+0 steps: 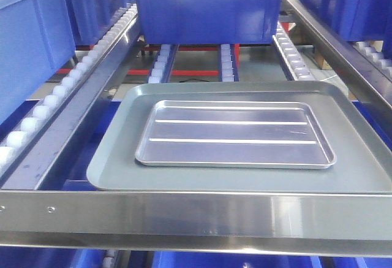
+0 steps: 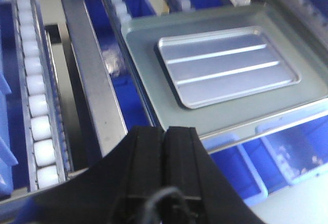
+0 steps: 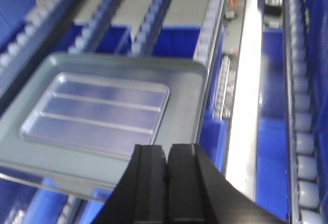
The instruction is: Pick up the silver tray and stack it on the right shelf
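Observation:
The silver tray (image 1: 235, 134) lies flat inside the larger matte grey tray (image 1: 110, 164), which rests on the right shelf (image 1: 196, 216), a steel roller rack. It also shows in the left wrist view as the silver tray (image 2: 225, 65) and in the right wrist view as the silver tray (image 3: 97, 108). My left gripper (image 2: 165, 131) hovers shut in front of the rack on the left, short of the tray. At the front right my right gripper (image 3: 167, 149) is shut too, in front of the rack, holding nothing. Neither gripper appears in the front view.
A big blue bin (image 1: 208, 4) sits on the rollers behind the trays. More blue bins (image 1: 30, 29) fill the left lane and the level below (image 2: 307, 147). White roller rails (image 2: 38, 106) and steel frame bars (image 3: 248, 80) run on both sides.

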### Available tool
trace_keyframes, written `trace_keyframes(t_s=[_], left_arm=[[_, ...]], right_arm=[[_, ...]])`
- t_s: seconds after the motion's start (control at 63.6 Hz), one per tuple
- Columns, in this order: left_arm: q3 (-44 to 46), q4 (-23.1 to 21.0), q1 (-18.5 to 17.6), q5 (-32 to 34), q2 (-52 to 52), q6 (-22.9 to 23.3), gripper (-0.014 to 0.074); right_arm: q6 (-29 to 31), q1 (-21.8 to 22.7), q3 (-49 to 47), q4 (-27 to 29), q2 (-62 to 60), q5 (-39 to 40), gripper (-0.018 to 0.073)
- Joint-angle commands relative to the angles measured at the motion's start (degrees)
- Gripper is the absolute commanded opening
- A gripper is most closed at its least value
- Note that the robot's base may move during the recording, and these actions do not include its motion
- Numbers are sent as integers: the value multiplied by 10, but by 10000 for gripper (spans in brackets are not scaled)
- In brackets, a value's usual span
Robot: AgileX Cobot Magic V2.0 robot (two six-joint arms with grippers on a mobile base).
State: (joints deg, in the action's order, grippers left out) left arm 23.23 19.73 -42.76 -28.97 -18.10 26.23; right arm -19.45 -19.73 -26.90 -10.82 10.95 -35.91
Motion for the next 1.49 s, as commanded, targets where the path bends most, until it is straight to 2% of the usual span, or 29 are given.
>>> trace_keyframes(t_s=[0.0,0.189,0.708,0.77,0.802,0.833,0.912,1.022,1.085,1.148,1.289,1.368,1.478], left_arm=[[16,7,-5,23,45,-6,-92],[16,7,-5,22,110,-6,-92],[16,6,-5,22,110,-6,-92],[16,-12,-5,23,110,-7,-92],[16,-19,-5,23,110,-17,-92],[16,-31,-5,23,112,-49,-92],[16,-100,-2,17,115,-154,-92],[12,-149,13,5,118,-192,-92],[5,-168,35,11,122,-214,-92],[-6,-190,71,23,133,-237,-92],[-54,-254,192,63,182,-295,-92],[-91,-262,258,87,198,-295,-92],[-145,-265,324,156,195,-295,-92]], right_arm=[[7,2,-15,-14,-39,24,57],[6,2,-15,-14,-65,1,57],[6,2,-15,-14,-65,1,57],[6,2,-15,-14,-65,1,57],[6,2,-15,-14,-65,1,57],[6,2,-15,-14,-65,1,57],[6,2,-15,-14,-65,1,57],[6,2,-15,-14,-65,1,57],[6,2,-15,-14,-65,1,57],[6,2,-15,-14,-65,1,57],[6,2,-15,-14,-65,1,57],[6,2,-15,-14,-65,1,57],[6,2,-15,-14,-65,1,57]])
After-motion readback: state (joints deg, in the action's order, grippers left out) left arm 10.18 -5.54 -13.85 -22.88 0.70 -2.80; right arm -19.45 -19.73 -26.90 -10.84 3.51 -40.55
